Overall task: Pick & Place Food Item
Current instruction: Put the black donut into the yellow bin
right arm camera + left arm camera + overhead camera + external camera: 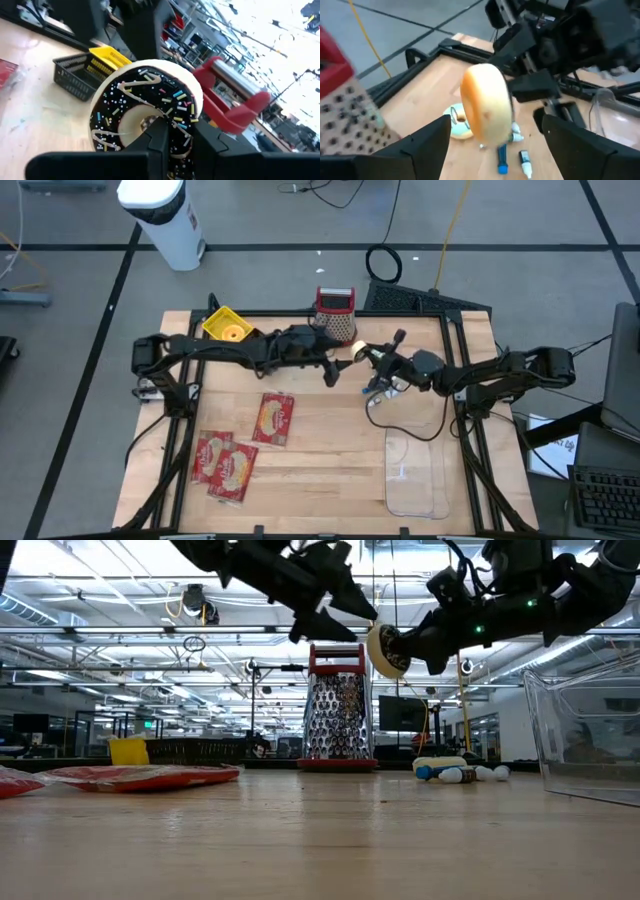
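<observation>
Red-topped box grater (335, 311) upright just behind the jaws, yellow holder (227, 326) farther back beside the left arm, red snack packets (273, 419) flat on the tabletop (330, 470), clear container (415, 472) near the right-hand jaws

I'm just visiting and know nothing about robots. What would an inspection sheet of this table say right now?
Surface: wooden table, framed by dark rails.
Job's things: chocolate-frosted donut with sprinkles, held in the air above the table; clear plastic container on the right arm's side.
Clutter: box grater, yellow item in a dark basket, three red snack packets, a second donut and small tubes lying on the table.
Grippers: right gripper shut on the donut's rim; left gripper open, facing the donut.
Cables: black coil and yellow cable on the floor.
Surroundings: white cylinder, keyboard, a large hall beyond.
</observation>
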{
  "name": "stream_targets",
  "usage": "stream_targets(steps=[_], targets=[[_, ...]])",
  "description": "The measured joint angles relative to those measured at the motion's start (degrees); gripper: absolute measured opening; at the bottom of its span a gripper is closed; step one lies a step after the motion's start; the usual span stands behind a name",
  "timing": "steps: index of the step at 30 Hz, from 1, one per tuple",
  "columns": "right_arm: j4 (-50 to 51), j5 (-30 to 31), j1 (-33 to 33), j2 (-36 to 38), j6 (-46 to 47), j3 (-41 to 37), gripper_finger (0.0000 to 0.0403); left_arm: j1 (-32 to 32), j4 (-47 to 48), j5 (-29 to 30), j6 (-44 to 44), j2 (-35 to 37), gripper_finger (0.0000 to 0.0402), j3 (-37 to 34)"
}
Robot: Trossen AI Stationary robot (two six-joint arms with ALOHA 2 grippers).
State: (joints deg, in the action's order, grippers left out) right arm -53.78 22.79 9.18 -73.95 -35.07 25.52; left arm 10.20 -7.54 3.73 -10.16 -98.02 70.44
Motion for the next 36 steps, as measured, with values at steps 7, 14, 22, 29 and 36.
stream_targets(steps=[7,14,22,29,36], targets=[[-1.3,0.09,-1.54,0.0,-0.28,0.0,0.0045,0.04,-0.09,2.09,-0.01,-3.51,0.0308,2.16],[-1.28,0.16,-1.81,0.0,0.5,0.0,0.0045,0.02,-0.77,3.22,-0.01,-3.66,0.0295,2.18],[-1.66,-0.11,-1.81,0.02,1.4,0.0,0.0045,0.24,-2.93,3.21,-0.01,-3.66,0.0255,2.18],[-1.44,-0.15,-1.84,0.02,4.16,0.0,0.0045,0.26,-3.22,3.23,-0.06,-3.66,0.0169,2.18],[-0.12,-0.29,-2.11,0.34,10.74,0.0,0.0092,0.52,-3.47,3.48,-0.14,-3.66,0.0072,2.18]])
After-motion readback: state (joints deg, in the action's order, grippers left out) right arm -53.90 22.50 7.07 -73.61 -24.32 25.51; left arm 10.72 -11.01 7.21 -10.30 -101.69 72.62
